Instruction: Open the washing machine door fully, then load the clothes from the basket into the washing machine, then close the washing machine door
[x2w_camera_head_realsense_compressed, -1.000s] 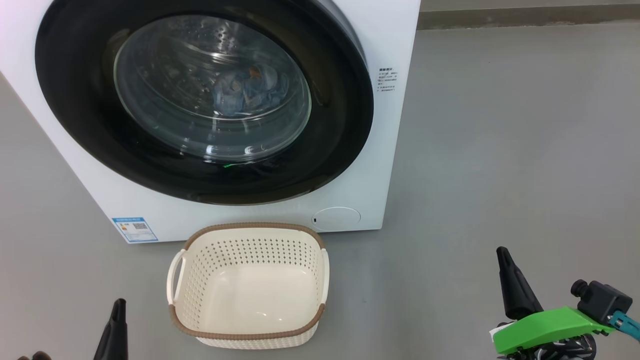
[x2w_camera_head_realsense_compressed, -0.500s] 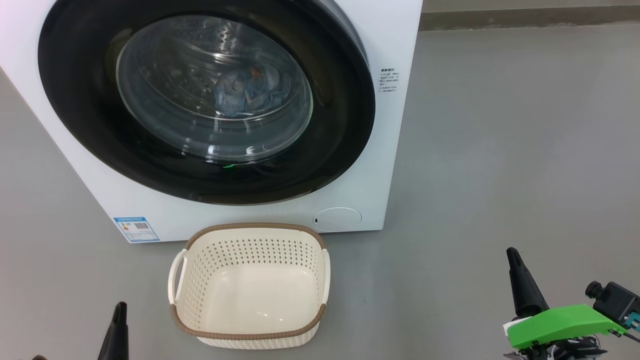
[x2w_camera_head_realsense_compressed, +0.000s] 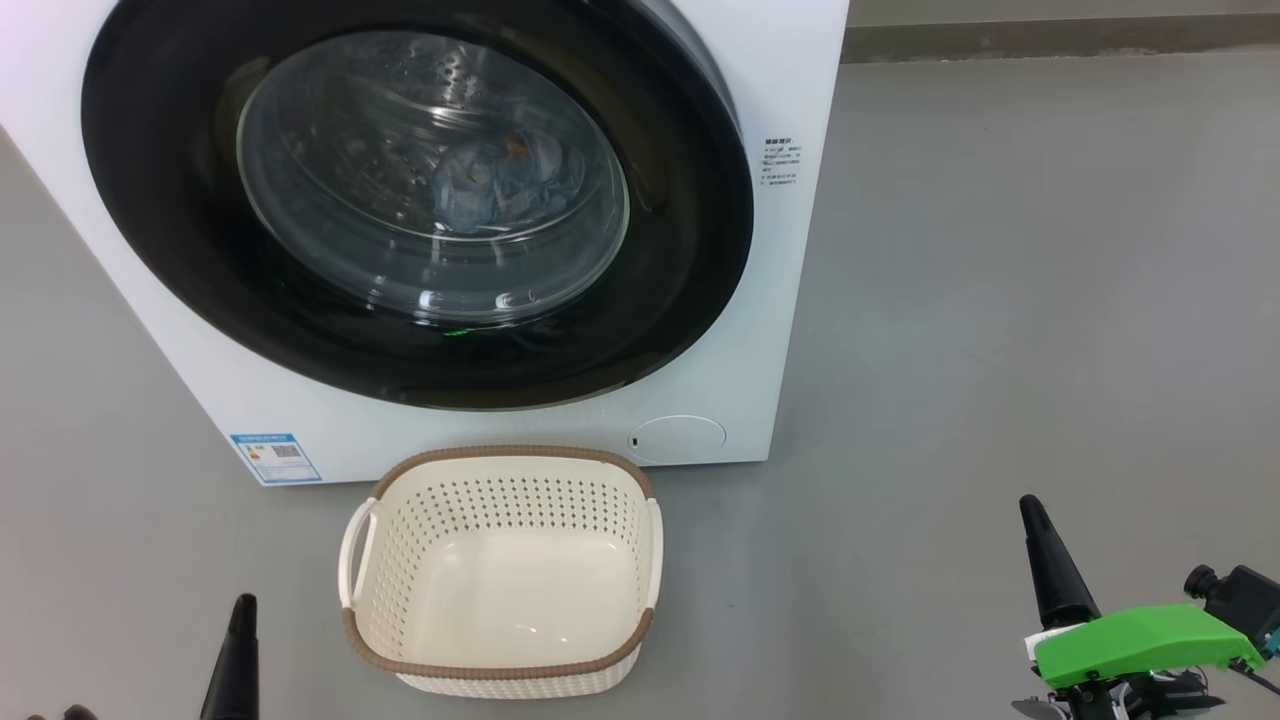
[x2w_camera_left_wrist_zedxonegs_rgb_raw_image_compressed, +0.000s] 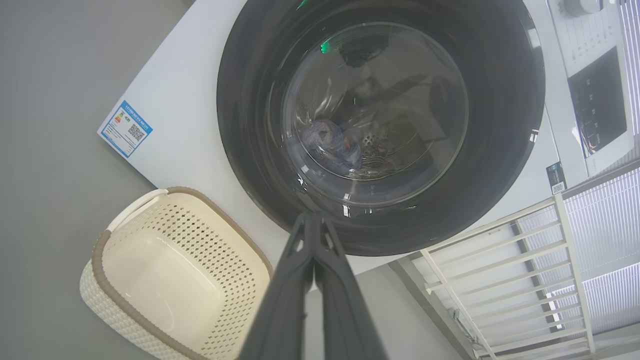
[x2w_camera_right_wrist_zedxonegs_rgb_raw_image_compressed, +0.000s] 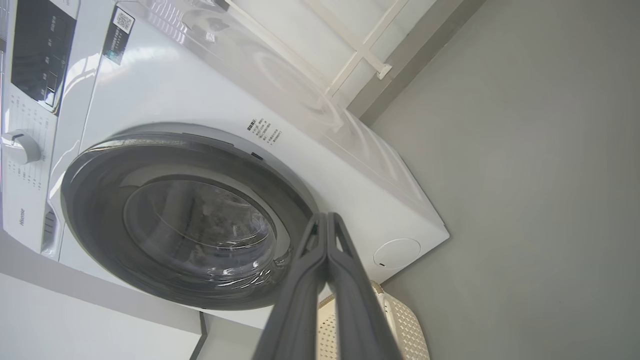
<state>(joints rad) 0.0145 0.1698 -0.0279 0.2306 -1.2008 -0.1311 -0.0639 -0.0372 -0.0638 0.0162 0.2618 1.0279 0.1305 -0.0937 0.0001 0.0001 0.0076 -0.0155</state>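
Three steps are judged done: washing machine door shut, clothes inside, basket empty. Jaws of left gripper and right gripper are clenched on nothing; only withdrawal is called for.

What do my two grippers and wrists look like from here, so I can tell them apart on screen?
The left gripper and right gripper each have two long, matte dark-grey fingers tapering to a point, with a slim slot near the tip. Behind its fingers, the right one carries a bright green wedge-shaped cover with a small black camera beside it.
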